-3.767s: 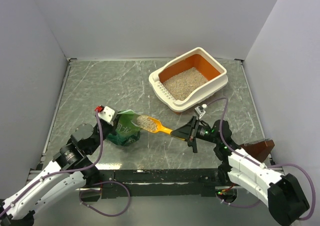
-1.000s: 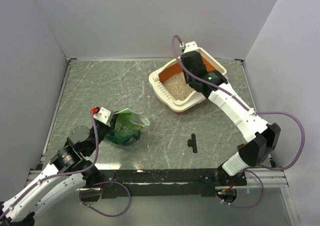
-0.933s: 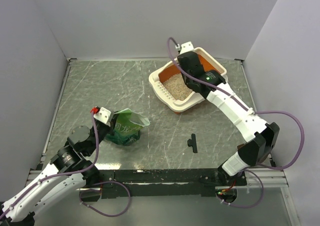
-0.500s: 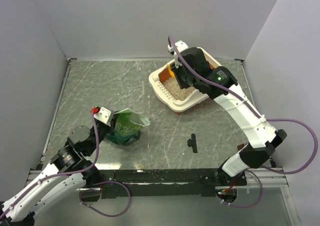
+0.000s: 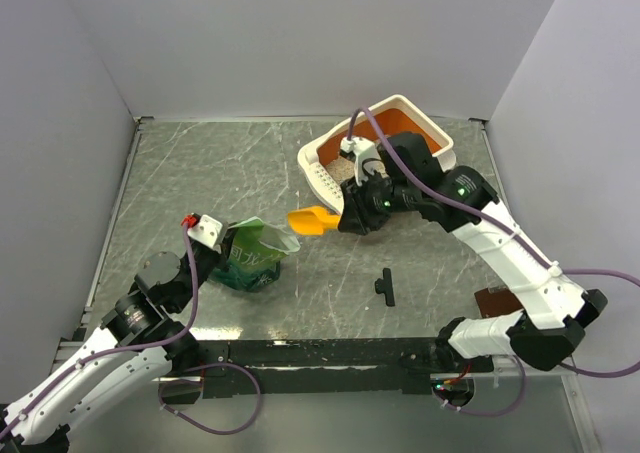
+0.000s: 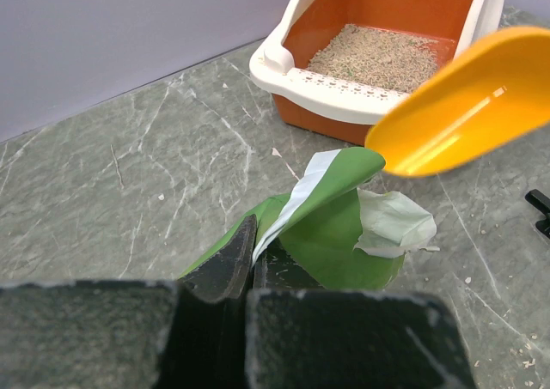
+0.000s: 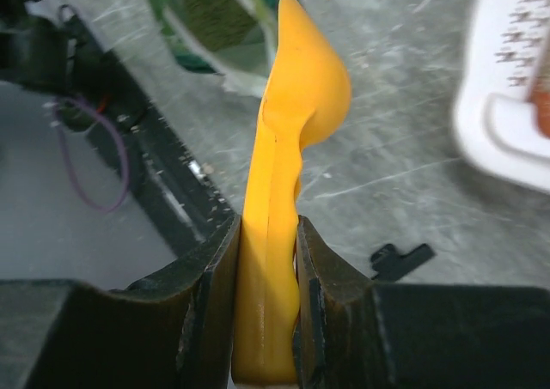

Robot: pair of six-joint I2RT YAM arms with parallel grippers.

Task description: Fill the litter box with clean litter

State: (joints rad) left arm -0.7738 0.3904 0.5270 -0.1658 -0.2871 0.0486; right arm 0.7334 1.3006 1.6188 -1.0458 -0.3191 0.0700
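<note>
Since half a second ago the right arm has swung off the litter box (image 5: 405, 104) and back toward the near left, and the yellow-orange scoop (image 5: 311, 220) now hangs above the counter (image 5: 200, 163) between the box and the green bag (image 5: 252, 257). The right fingers (image 7: 210, 320) are closed to a narrow gap, one on each side of the scoop's handle and pressed flat against it; in the right wrist view the scoop shows edge-on with its bowl pointing away toward the bag. The left fingers (image 6: 228, 264) are pinched nearly together on the near rim of the bag, and the bag's mouth stands open toward the scoop with a pale torn flap folded over at its far side. In the left wrist view the scoop's bowl hangs just above and beyond that flap, clear of it. The litter box sits at the far right of the counter, turned at an angle, its slotted strip along the rim that faces the bag. The clean litter (image 6: 374, 54) lies in it as a shallow, grainy beige layer, with the orange walls bare above it. In the top view the right arm crosses over the box's near corner. A small black piece (image 5: 385, 286) lies on the counter near the right arm, well apart from the box.
</note>
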